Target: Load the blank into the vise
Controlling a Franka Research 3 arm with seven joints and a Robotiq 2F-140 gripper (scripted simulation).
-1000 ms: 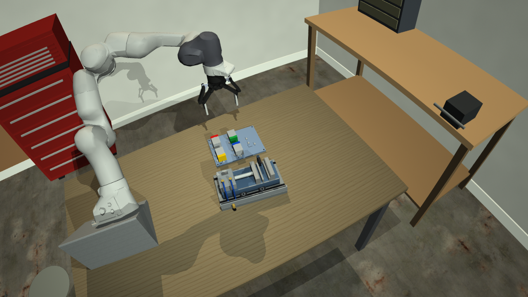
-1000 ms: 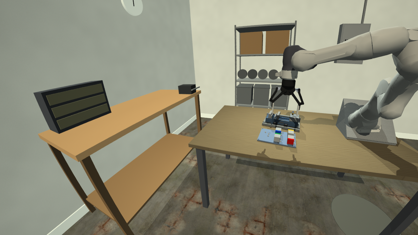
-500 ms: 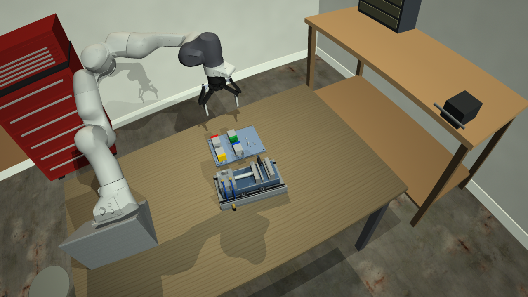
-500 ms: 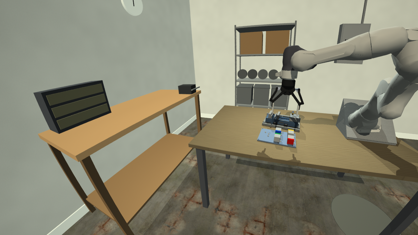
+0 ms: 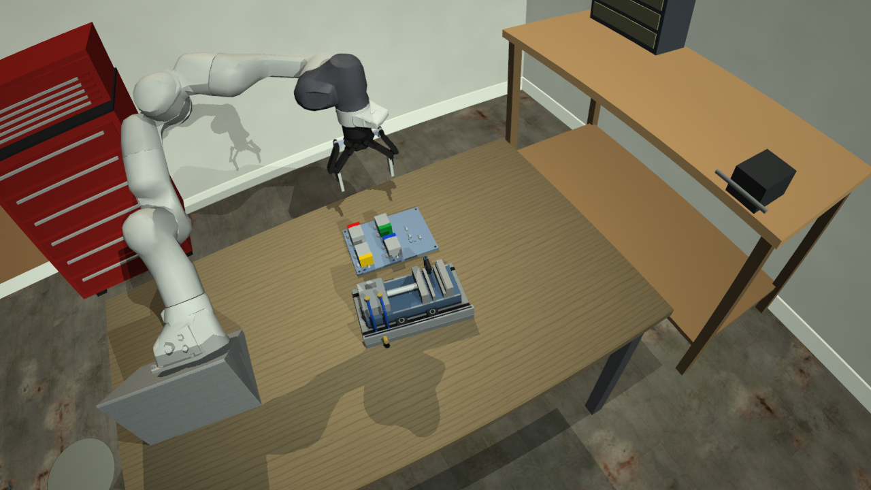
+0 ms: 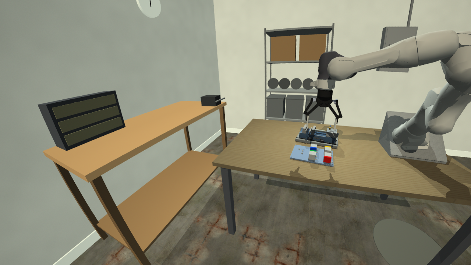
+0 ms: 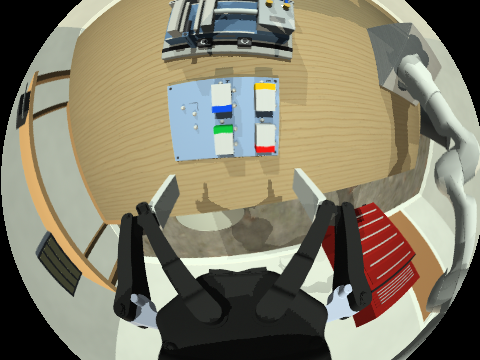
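The blank with the yellow end (image 5: 363, 251) (image 7: 265, 98) lies on the blue infeed plate (image 5: 426, 233) (image 6: 298, 152) (image 7: 192, 145), at its corner nearest the hose side of the vise; its yellow end faces the vise. The milling vise (image 5: 414, 298) (image 6: 316, 137) (image 7: 227, 40) stands beside the plate. Its hosed block (image 5: 372, 295) (image 7: 276, 19) is apart from the jaws, and the space between the jaws looks empty. My gripper (image 5: 367, 182) (image 6: 321, 124) (image 7: 235, 181) is open and empty, high above the table edge beyond the infeed plate, on the side away from the vise.
Blanks with red (image 5: 355, 233) (image 7: 265, 138), green (image 5: 383, 224) (image 7: 223, 140) and blue (image 5: 392, 246) (image 7: 221, 97) ends lie on the infeed plate near the yellow one. Small pins stand on the plate. Two blue hoses (image 5: 377, 310) rise at the vise's hosed end.
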